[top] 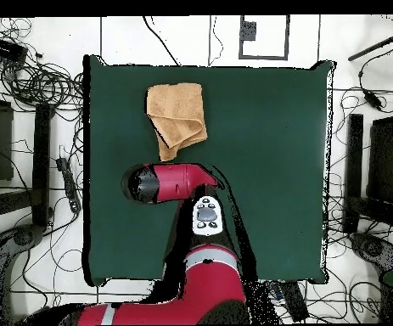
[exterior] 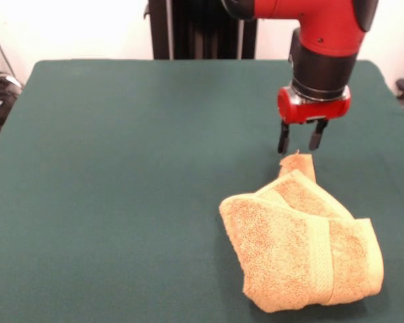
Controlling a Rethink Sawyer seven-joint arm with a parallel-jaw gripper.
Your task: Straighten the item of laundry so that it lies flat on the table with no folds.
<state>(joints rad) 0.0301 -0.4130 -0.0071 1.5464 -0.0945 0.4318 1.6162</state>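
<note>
The table (exterior: 121,202) is covered in dark green felt-like cloth and fills most of the front view, bare over its whole left and middle; nearest the camera, toward the right, lies the towel (exterior: 299,245), a golden-orange terry cloth folded over on itself in a rumpled wedge, one woven band running down its right part; a narrow corner of it pokes up at its far end. Just behind and above that corner hangs the gripper (exterior: 302,142), its two dark fingers pointing down with a clear gap between them and nothing held; the tips stand a little above the cloth, apart from it. Above them is the red wrist and the red and black arm (exterior: 323,40). Beyond the table's far edge is a pale wall and a black upright column (exterior: 202,30); from overhead, tangled cables (top: 38,81) lie on the light floor round the table.
</note>
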